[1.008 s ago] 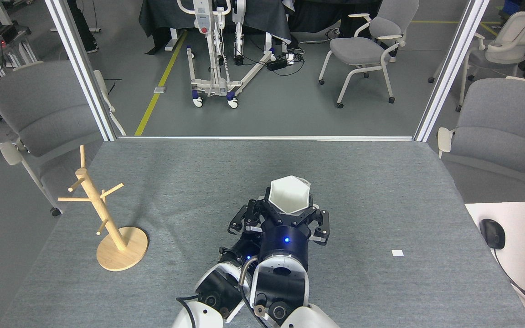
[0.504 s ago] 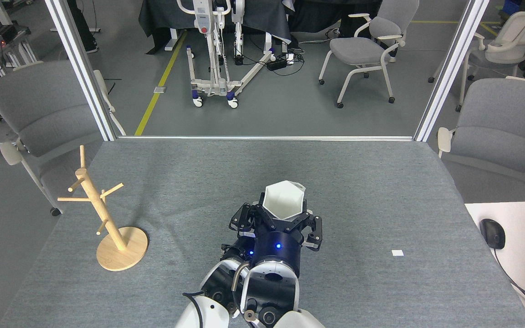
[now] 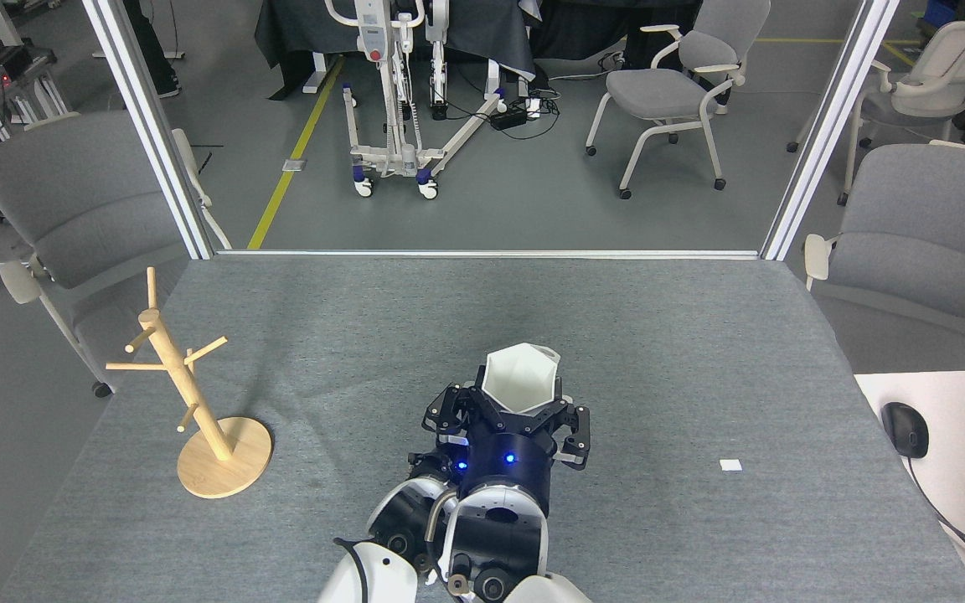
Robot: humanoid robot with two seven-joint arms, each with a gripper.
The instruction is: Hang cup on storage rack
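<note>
- The cup (image 3: 521,377) had drifted a bit left and back toward the robot over the last second, with the whole arm pulling in with it.
- It sat tilted, hexagonal mouth facing up at the camera, pinched by the left gripper (image 3: 524,400), dark fingers clamped around its lower part. I couldn't spot the tab handle from there.
- The right gripper (image 3: 449,412) was tucked right beside it, mostly hidden, so I couldn't tell if it was spread or closed.
- The storage rack (image 3: 189,394) stood untouched way over at the left edge of the grey table (image 3: 700,335), well apart from the cup, pegs all bare.
- My read: the cup was picked up and only starting its swing leftward, so most of the carry and the fiddly peg-through-hole bit remained ahead.
</note>
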